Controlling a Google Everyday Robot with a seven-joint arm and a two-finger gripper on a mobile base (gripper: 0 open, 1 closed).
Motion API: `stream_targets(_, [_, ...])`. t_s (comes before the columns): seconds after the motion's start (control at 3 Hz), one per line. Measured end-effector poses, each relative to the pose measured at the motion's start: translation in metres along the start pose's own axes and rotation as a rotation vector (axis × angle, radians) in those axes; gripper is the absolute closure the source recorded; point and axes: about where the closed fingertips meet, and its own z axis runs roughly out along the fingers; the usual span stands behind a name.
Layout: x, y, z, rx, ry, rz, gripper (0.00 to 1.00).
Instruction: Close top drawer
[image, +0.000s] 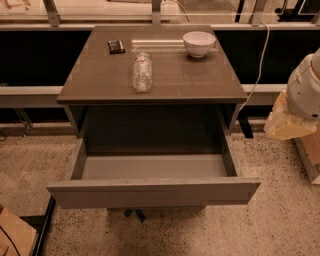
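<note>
The top drawer stands pulled far out from under a brown tabletop bearing a clear bottle, a white bowl and a small dark object. The drawer's front panel juts over speckled floor. The robot's gripper hangs at the right edge, beside the table and apart from the drawer; it is shut, and whether it holds anything thin cannot be told.
</note>
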Motion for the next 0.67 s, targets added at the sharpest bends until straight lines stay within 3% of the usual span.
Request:
stream_targets(0.33, [-0.016,0.017,0.056,-0.025,0.029,-0.065,1.0])
stream_targets(0.67, [-0.01,0.029,0.068,-0.053,0.046,-0.069,1.0])
